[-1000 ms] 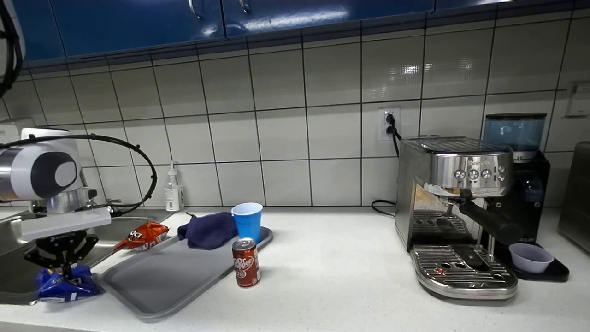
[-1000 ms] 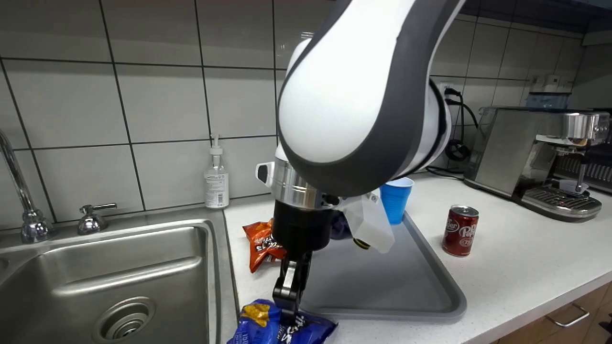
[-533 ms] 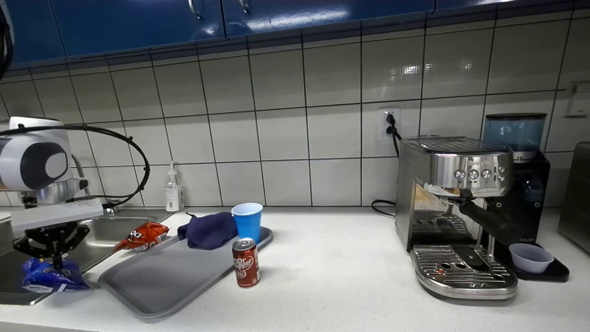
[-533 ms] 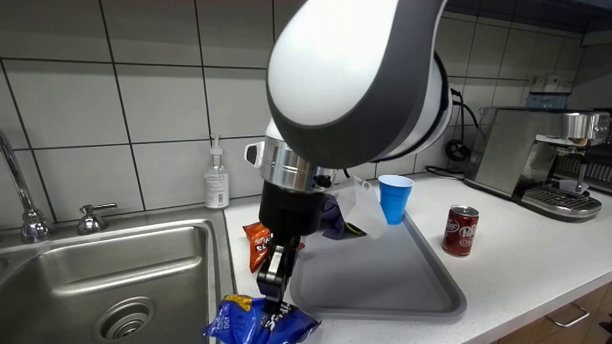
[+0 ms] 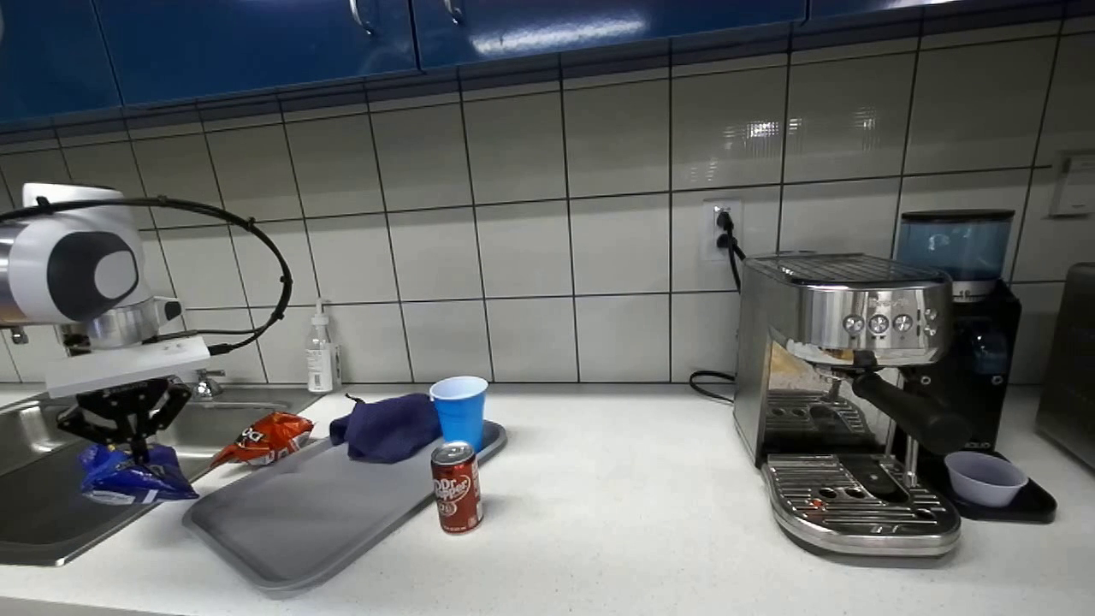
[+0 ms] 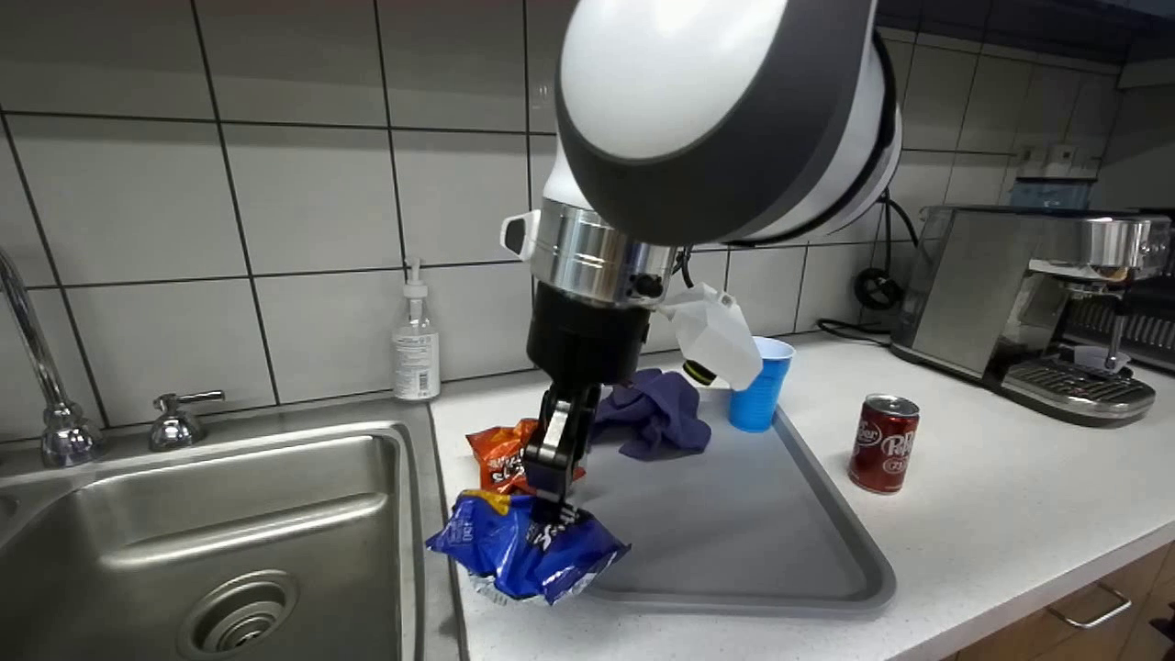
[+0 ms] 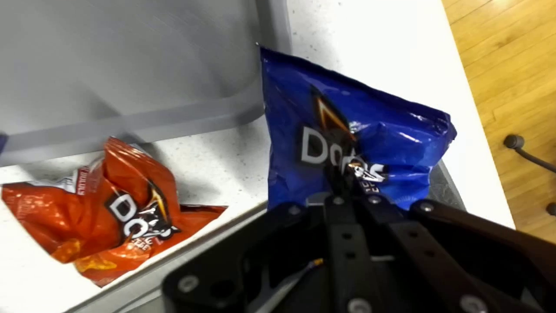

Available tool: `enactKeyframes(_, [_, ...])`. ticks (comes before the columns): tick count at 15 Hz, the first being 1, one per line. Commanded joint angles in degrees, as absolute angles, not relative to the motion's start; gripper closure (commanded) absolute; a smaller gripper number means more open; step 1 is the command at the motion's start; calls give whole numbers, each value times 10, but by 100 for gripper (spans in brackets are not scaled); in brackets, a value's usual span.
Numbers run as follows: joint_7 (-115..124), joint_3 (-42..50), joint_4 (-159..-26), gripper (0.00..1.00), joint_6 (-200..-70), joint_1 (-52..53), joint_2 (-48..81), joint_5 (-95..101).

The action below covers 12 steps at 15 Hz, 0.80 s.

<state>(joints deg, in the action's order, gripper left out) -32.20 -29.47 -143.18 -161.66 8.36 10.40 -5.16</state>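
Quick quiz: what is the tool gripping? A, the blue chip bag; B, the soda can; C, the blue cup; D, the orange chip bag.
A: the tool is closed on the blue chip bag, pinching it from above in both exterior views.

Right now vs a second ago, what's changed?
The gripper and the blue Doritos bag it holds have moved up in both exterior views. Nothing newly gripped or released; the bag was already held. Orange bag, gray tray, purple cloth, blue cup and soda can stayed put.
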Motion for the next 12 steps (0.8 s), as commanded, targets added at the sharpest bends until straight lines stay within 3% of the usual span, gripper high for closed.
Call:
enactKeyframes(1, [-325, -266, -1450, 100, -1602, 84, 66, -43])
enactKeyframes(12, [-263, -158, -1465, 100, -1593, 93, 58, 66])
